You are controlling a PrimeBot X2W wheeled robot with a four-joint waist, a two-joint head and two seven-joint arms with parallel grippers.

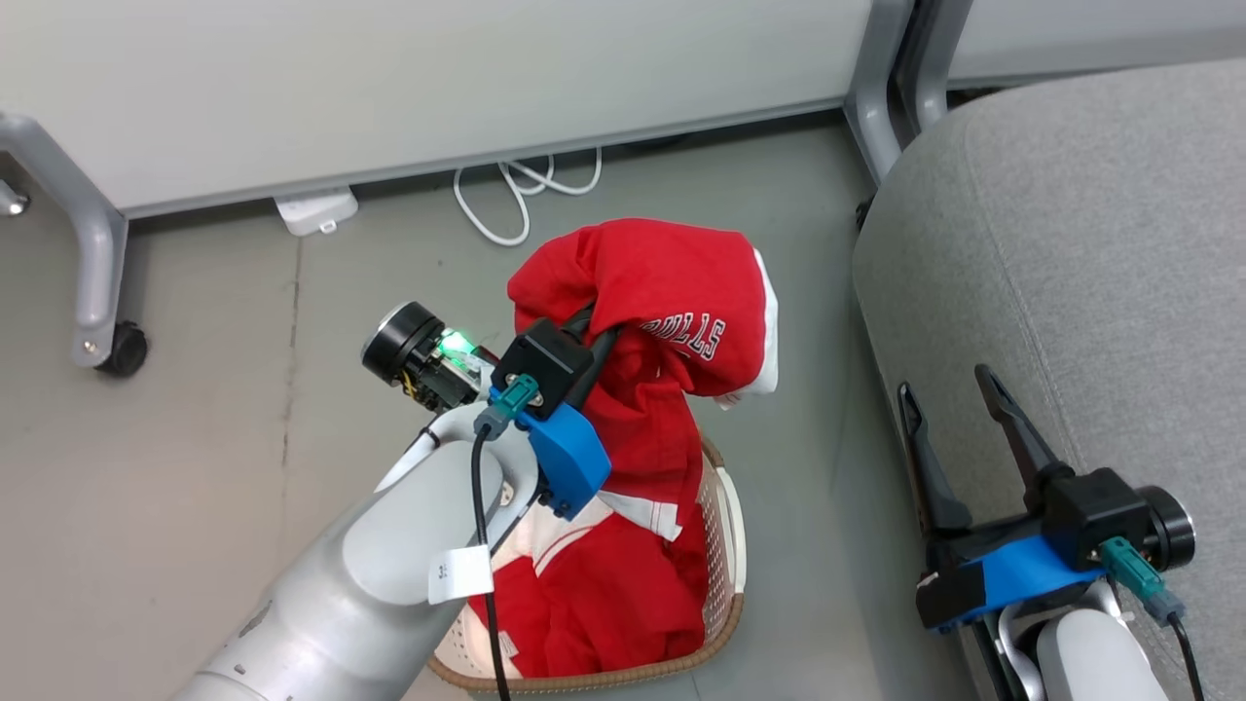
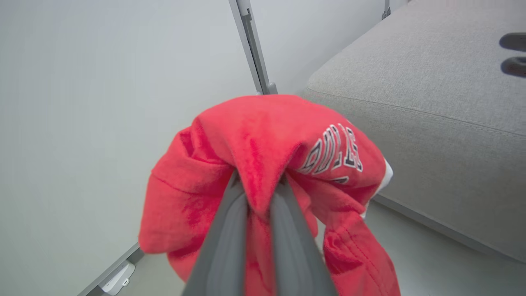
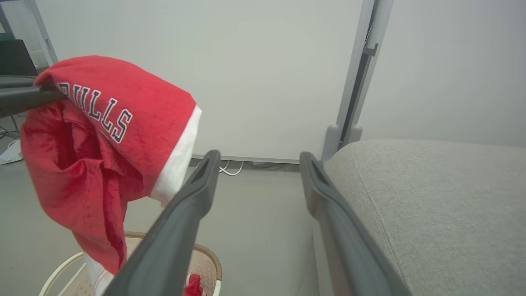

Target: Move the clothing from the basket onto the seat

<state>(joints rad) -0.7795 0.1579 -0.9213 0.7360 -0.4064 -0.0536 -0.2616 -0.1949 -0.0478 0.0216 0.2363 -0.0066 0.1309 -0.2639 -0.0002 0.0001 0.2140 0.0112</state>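
**Left claw (image 1: pixel 590 336) clamped tight on a fold of the red "BULLS" garment (image 1: pixel 662 282), raised over the basket (image 1: pixel 726 545).**

The soft, matte fabric drapes over the claw's fingers and hides their tips in the head view. Its tail hangs down to the cream perforated basket below the claw, where a second red garment (image 1: pixel 604 584) with white stripes lies crumpled. To the claw's right, past a strip of bare floor (image 1: pixel 827 292), is the grey woven seat (image 1: pixel 1090 243) with its rounded, seamed edge. The right claw (image 1: pixel 946 389) gapes wide and empty at that edge. The forearm covers the basket's left side.
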